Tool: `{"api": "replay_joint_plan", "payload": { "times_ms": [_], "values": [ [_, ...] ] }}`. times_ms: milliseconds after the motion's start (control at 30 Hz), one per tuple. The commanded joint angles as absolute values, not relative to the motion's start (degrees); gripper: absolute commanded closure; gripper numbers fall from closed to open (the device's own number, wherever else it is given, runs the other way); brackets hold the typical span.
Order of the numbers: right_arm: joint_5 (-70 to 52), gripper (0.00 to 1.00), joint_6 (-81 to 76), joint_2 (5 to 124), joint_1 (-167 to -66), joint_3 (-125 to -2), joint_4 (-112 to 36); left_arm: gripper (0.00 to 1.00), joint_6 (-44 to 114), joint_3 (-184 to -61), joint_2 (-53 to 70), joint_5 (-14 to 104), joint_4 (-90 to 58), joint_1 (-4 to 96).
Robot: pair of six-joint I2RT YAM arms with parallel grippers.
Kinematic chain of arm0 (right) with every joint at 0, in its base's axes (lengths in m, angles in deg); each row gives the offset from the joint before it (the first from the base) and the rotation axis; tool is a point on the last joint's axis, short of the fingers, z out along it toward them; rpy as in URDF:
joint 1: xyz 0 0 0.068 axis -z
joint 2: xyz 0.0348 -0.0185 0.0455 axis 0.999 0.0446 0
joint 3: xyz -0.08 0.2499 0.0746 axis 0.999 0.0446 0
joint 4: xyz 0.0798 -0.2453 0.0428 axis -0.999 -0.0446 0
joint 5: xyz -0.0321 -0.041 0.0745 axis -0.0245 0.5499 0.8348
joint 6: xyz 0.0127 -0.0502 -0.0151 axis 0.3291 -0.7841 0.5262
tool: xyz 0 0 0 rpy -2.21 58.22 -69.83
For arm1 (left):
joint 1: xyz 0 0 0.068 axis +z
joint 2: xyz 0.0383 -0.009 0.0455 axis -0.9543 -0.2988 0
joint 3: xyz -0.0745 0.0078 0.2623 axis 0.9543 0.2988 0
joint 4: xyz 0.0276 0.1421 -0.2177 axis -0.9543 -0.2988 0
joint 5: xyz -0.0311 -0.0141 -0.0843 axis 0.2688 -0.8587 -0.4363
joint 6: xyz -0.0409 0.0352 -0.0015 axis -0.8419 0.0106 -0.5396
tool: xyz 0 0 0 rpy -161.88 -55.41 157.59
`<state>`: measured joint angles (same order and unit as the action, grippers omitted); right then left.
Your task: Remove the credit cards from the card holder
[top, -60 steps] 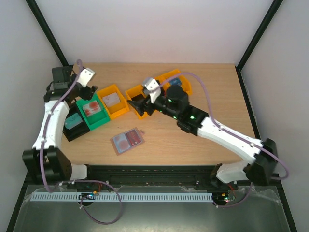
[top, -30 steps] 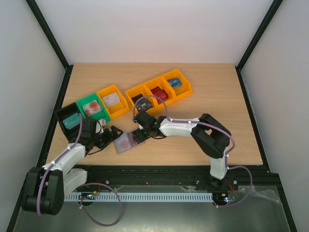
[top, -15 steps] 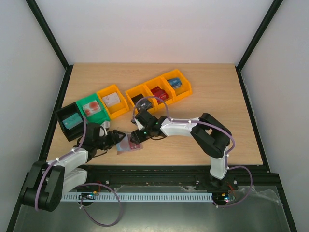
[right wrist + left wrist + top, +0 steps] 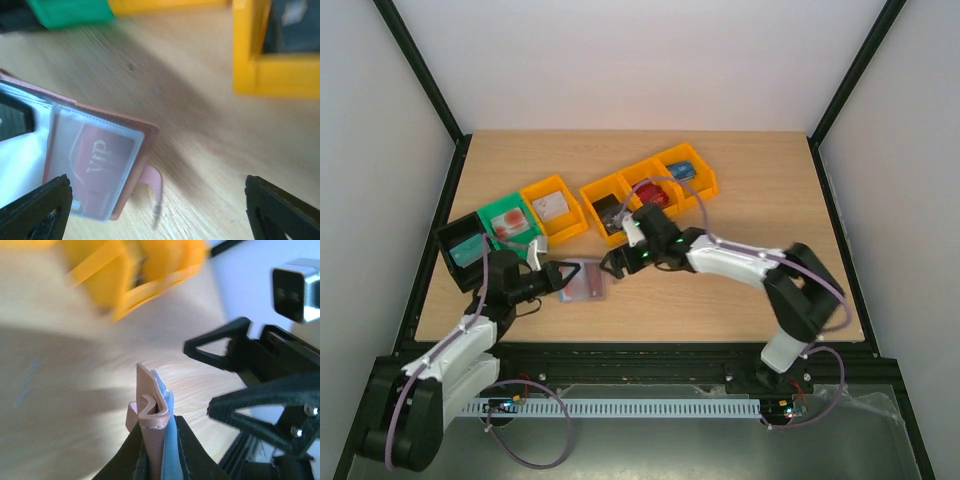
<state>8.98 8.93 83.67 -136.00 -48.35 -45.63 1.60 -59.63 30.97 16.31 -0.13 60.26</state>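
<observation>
The tan-brown card holder (image 4: 583, 281) hangs open just above the table, front left of centre. My left gripper (image 4: 563, 277) is shut on its left edge; in the left wrist view the folded tan and light blue edge of the card holder (image 4: 152, 412) stands pinched in the left gripper (image 4: 158, 440). A red VIP credit card (image 4: 97, 150) sits in a clear sleeve of the card holder (image 4: 135, 167). My right gripper (image 4: 613, 264) is open just right of the holder and apart from it. In its wrist view the right gripper (image 4: 157, 212) holds nothing.
A black bin (image 4: 464, 249), a green bin (image 4: 510, 226) and an orange bin (image 4: 553, 208) line the left. Three more orange bins (image 4: 650, 190) with cards run behind my right gripper. The holder's pink strap (image 4: 156, 184) dangles toward the table.
My left gripper closed on the card holder and raised it slightly away from the front edge. My right gripper drew back to the right, off the holder, and opened wider.
</observation>
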Motion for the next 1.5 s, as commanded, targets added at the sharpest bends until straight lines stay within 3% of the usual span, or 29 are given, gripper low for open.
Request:
{"api": "replay_joint_plan", "payload": {
  "times_ms": [0, 167, 300, 533, 767, 1033, 1133, 1200, 1233, 1333, 1400, 1467],
  "values": [
    [16.23, 0.02, -1.58, 68.97, -132.87, -45.77, -40.42, 0.98, 10.05, -65.54, 38.77, 4.59, 13.16, 60.03],
    [23.78, 0.01, -7.37, 59.58, -131.48, -44.05, -35.96, 0.98, 23.67, -72.08, 44.78, -5.18, 12.14, 59.97],
    [30.62, 0.01, -9.2, 58.39, -131.47, -45.27, -35.12, 0.98, 25.48, -73.85, 46.36, -9.51, 14.88, 59.75],
    [41.94, 0.01, -5.11, 61.88, -132.43, -47.02, -32.62, 0.98, 23.33, -73.77, 46.93, -6.89, 19.11, 58.96],
    [37.78, 0.02, -3.12, 63.34, -137.19, -47.15, -28.38, 0.98, 22.52, -73.51, 46.78, -4.33, 19.93, 58.67],
    [31.59, 0.61, 4.11, 63.76, -137.29, -45.49, -19.05, 0.98, 22.28, -72.79, 46.87, -4.09, 20.29, 58.02],
    [31.65, 0.94, 2.33, 63.43, -137.15, -45.93, -20.36, 0.98, 21.78, -72.4, 47.19, -4.25, 20.4, 57.94],
    [32.1, 0.98, 1.02, 62.56, -136.47, -45.73, -21.45, 0.96, 21.51, -72.14, 47.52, -4.69, 20.54, 58.01],
    [32.8, 0.98, 0.2, 62.05, -135.98, -45.72, -22.26, 0.88, 21.33, -72.12, 47.63, -4.93, 20.4, 58.07],
    [35.98, 0.98, -3.57, 60.16, -133.85, -46.13, -26.49, 0.46, 20.84, -72.0, 47.63, -6.6, 20.14, 58.37],
    [38.21, 0.98, -7.74, 59.06, -132.62, -47.17, -31.77, 0.32, 21.13, -72.29, 47.66, -8.14, 18.65, 59.43],
    [40.12, 0.98, -13.62, 58.29, -132.26, -48.85, -38.95, 0.28, 23.59, -72.86, 47.84, -10.18, 15.45, 60.82]
  ]
}}
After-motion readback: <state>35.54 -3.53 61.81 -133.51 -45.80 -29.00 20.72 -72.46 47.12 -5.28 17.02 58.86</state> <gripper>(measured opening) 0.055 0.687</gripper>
